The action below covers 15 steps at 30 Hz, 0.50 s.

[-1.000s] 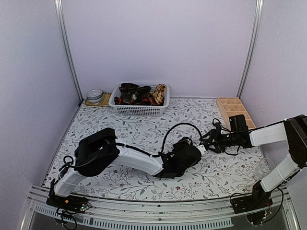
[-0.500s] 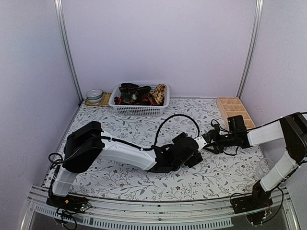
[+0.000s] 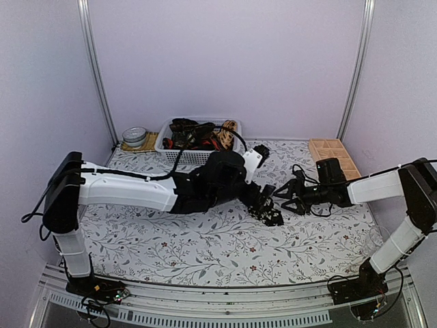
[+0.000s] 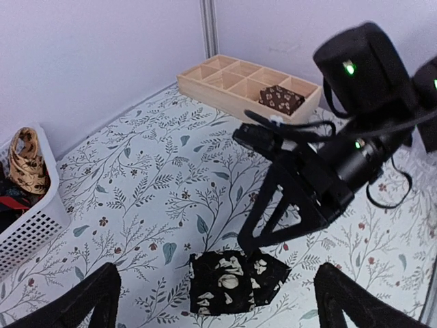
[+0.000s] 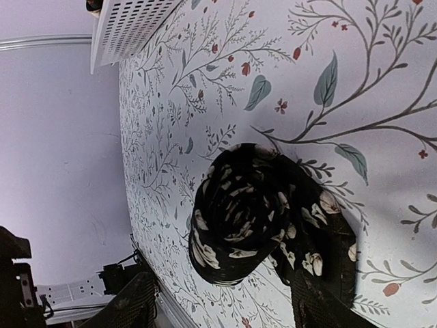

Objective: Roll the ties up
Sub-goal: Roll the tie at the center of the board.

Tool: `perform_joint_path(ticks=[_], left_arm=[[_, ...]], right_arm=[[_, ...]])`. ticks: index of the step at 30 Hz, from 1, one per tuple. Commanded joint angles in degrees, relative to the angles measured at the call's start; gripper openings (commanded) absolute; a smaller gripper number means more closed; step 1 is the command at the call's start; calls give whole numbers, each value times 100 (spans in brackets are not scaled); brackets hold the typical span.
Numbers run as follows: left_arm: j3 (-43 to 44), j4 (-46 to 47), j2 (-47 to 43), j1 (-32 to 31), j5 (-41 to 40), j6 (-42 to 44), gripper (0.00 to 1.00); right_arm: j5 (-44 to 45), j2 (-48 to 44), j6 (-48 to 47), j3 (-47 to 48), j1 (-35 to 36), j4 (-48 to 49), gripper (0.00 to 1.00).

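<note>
A rolled black tie (image 3: 274, 219) with pale flower specks lies on the floral tablecloth in the middle right. In the left wrist view the roll (image 4: 229, 283) rests flat below my left gripper (image 4: 218, 270), whose fingers (image 4: 89, 304) stand wide apart and touch nothing. My right gripper (image 3: 280, 202) reaches in from the right, low over the cloth. Seen from the right wrist, the roll (image 5: 249, 222) lies between that gripper's (image 5: 225, 277) open fingers; one finger (image 5: 321, 304) overlaps the loose tail, the other stands clear. More ties fill the white basket (image 3: 198, 157).
A wooden compartment tray (image 3: 333, 156) at the back right holds a brown patterned rolled tie (image 4: 280, 98). A stack of round bowls (image 3: 135, 135) sits beside the basket at the back left. A tan tie (image 4: 26, 160) hangs over the basket's right end. Purple walls enclose the table.
My left arm has swung up and back, its gripper lifting off the roll and opening wide. The right gripper has opened slightly and shifted left toward the roll.
</note>
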Motion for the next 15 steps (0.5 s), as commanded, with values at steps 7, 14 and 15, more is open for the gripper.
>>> perform_joint_path(ticks=[7,14,15], left_arm=[[-313,-439,-29,1170,1803,-1426,93],[-214,-251,586,1417,2546,-1711,92],[-168,-256,669,1416,2621,-1709,92]], right_arm=[[278,574,189,288,577,-16,69],[465,775,213,383,728,-46,67],[459,804,223,392,732,-24,67]])
